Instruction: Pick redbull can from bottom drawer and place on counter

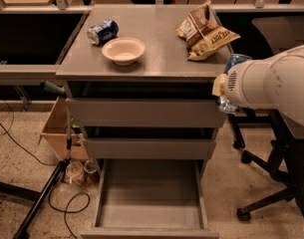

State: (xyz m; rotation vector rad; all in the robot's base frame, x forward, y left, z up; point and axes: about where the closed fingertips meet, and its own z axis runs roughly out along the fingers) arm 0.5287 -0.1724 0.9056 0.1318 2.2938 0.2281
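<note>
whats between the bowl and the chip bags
Only bare counter between bowl and chip bags, per the camera view. The pincer is off the counter's right edge, beside the redbull can.

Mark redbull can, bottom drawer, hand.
redbull can (236,61), camera view, blue top end.
bottom drawer (150,198), camera view, bare floor.
hand (221,86), camera view, pale part at counter's (161,59) right edge.
</note>
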